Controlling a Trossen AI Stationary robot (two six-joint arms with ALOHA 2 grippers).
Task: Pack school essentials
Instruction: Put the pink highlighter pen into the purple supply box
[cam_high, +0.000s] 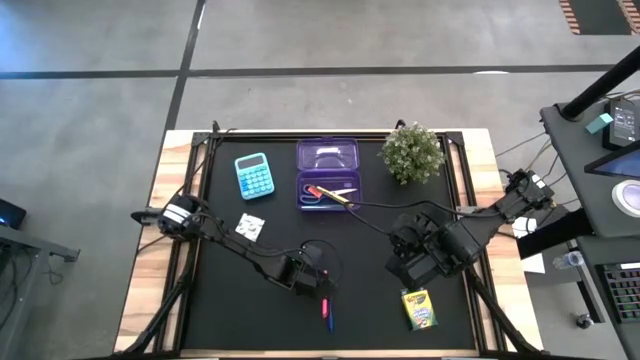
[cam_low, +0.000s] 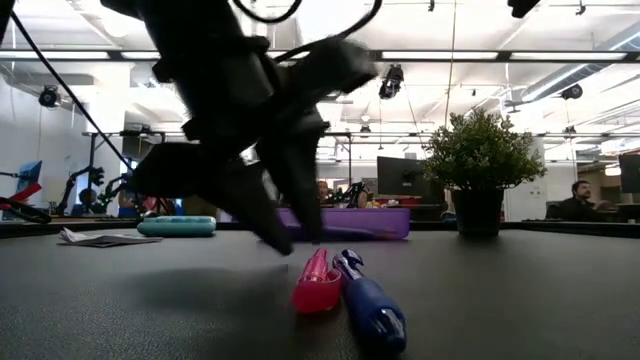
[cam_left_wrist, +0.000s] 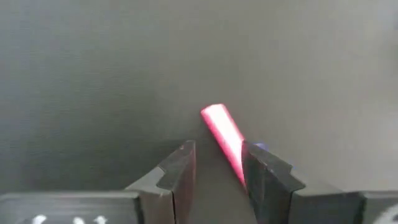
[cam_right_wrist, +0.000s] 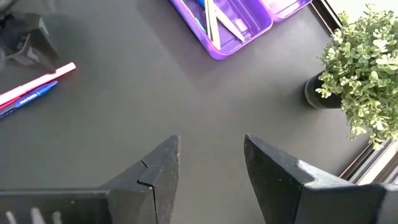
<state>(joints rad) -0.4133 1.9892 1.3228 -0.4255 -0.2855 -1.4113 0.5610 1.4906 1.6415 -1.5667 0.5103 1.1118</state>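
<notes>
A pink pen (cam_left_wrist: 221, 132) and a blue pen (cam_low: 372, 305) lie side by side on the black mat (cam_high: 230, 300), near its near edge. My left gripper (cam_left_wrist: 217, 152) is open and points down at the mat. Its fingers stand on either side of the pink pen's far end. In the low view the left gripper (cam_low: 295, 243) has its tips low, just behind the two pens. My right gripper (cam_right_wrist: 211, 146) is open and hovers over bare mat. It is between the open purple pencil case (cam_high: 328, 172) and the yellow-green crayon box (cam_high: 418, 310). My left gripper comes from above with its open fingers across the pink pen's far end (cam_left_wrist: 214, 118). The pen lies flat on the mat and runs close beside one finger (cam_left_wrist: 264, 171). I cannot tell whether that finger touches it.
Scissors and pens lie in the pencil case's tray (cam_right_wrist: 214, 25). A teal calculator (cam_high: 254, 175) sits to the case's left and a potted plant (cam_high: 412, 152) to its right. A small white packet (cam_high: 250, 228) lies on the left part of the mat. People sit in the room beyond.
</notes>
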